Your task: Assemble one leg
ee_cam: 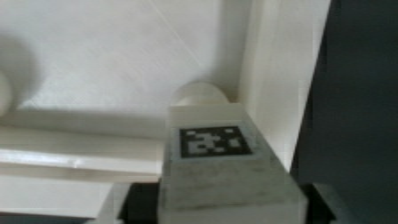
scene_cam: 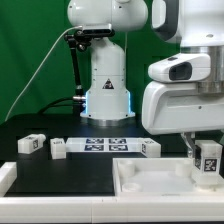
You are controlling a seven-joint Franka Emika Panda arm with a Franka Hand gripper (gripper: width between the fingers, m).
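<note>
Closest to my wrist camera is the leg point(ee_cam: 217, 168), a white block clamped between the two dark fingers point(ee_cam: 139, 207), with its black-and-white tag facing the lens. My gripper point(scene_cam: 207, 152) is closed narrowly onto it, one finger on each side, and the block stands upright, reaching out past the fingertips. Just beyond the fingers lies the white tray-like part point(ee_cam: 98, 125). The leg's far end points at the inner corner beside its raised rim, but I cannot tell whether it touches the tray. In the exterior view the held leg hangs over the tray's corner on the exterior view's right. The spare legs point(scene_cam: 32, 144) rest on the black table point(scene_cam: 70, 176), well apart from the fingers toward the exterior view's left. The marker board point(scene_cam: 105, 146) lies flat between two of them.
</note>
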